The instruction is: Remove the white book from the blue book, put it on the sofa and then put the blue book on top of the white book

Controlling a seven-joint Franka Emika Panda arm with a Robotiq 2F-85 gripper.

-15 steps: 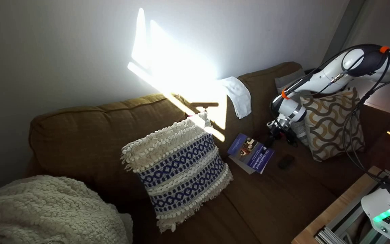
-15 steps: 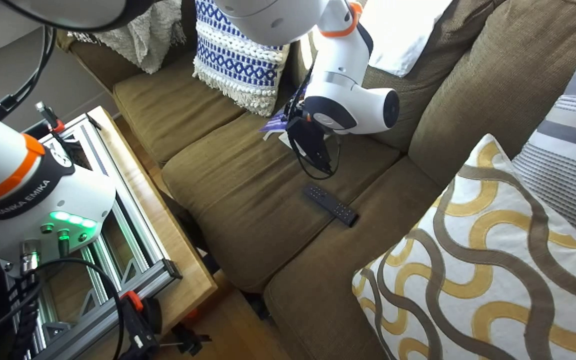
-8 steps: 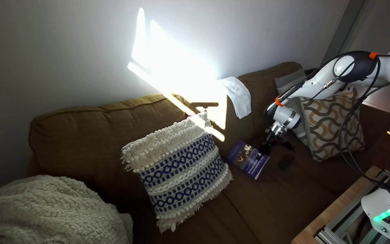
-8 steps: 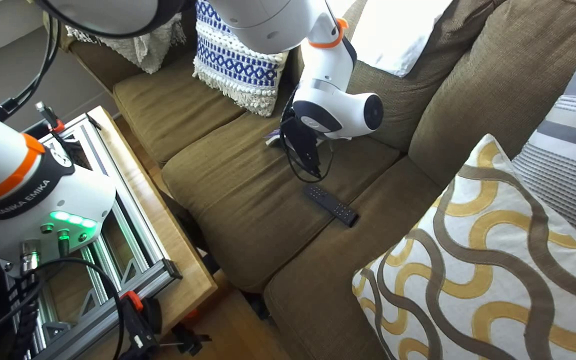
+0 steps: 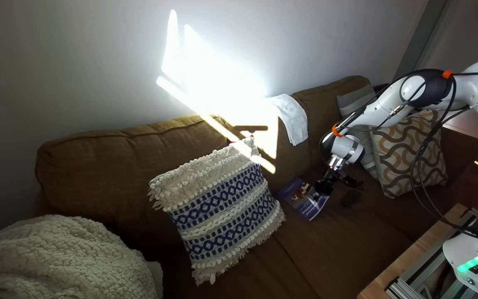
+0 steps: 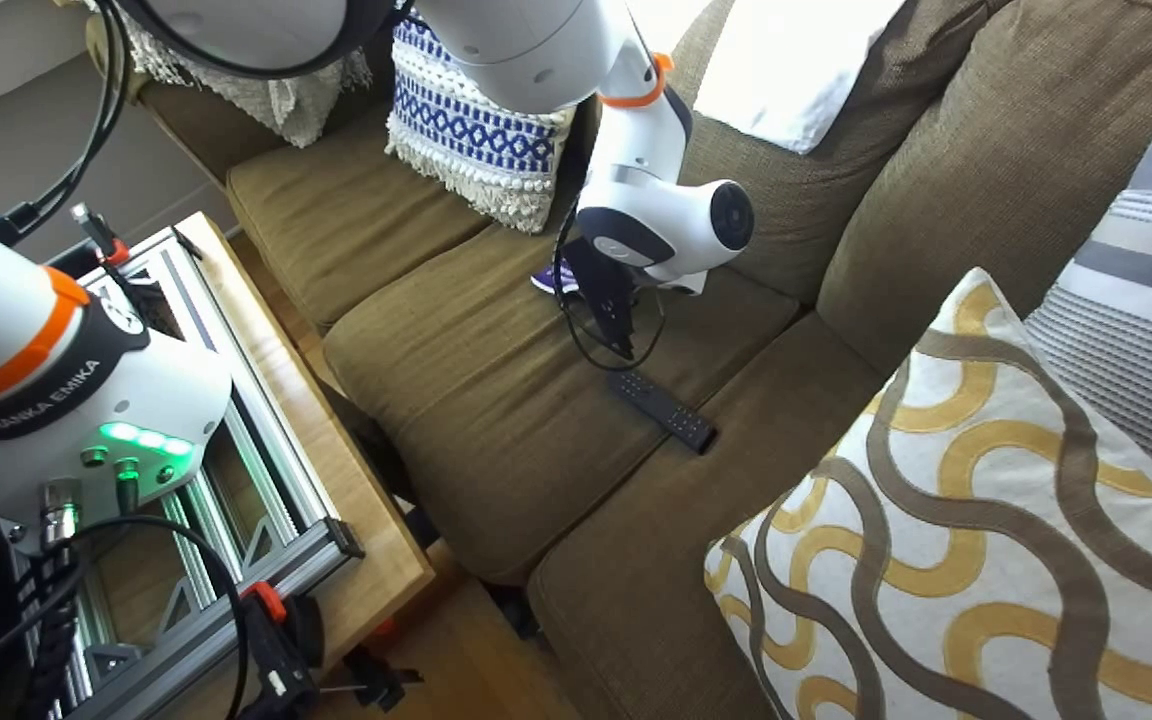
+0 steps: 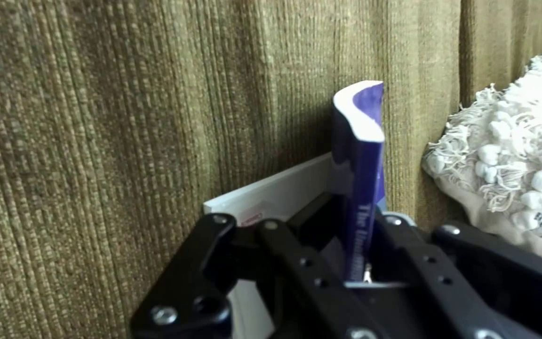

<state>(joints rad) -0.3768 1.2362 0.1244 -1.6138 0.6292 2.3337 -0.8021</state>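
My gripper [image 7: 353,221] is shut on the spine edge of the blue book [image 7: 366,183], which stands between its fingers in the wrist view. In an exterior view the blue book [image 5: 305,203] is tilted, close over the sofa seat, with the gripper [image 5: 320,190] at its right edge. Only a corner of the blue book [image 6: 550,278] shows past the arm in an exterior view. The white book [image 7: 275,190] lies beside and beneath the left finger, partly hidden by gripper and blue book. The brown sofa [image 6: 436,350] is under both books; its back [image 5: 118,166] rises behind.
A black remote [image 6: 661,408] lies on the seat near the gripper. A blue-and-white knitted pillow [image 5: 222,224] stands close beside the books. A patterned pillow [image 6: 986,520] is on the opposite side. A white cloth [image 5: 293,118] hangs over the sofa back.
In an exterior view my gripper and the blue book have shifted down and left together. The blue book's tilt has changed, and the pale book edge seen below it earlier is now covered there.
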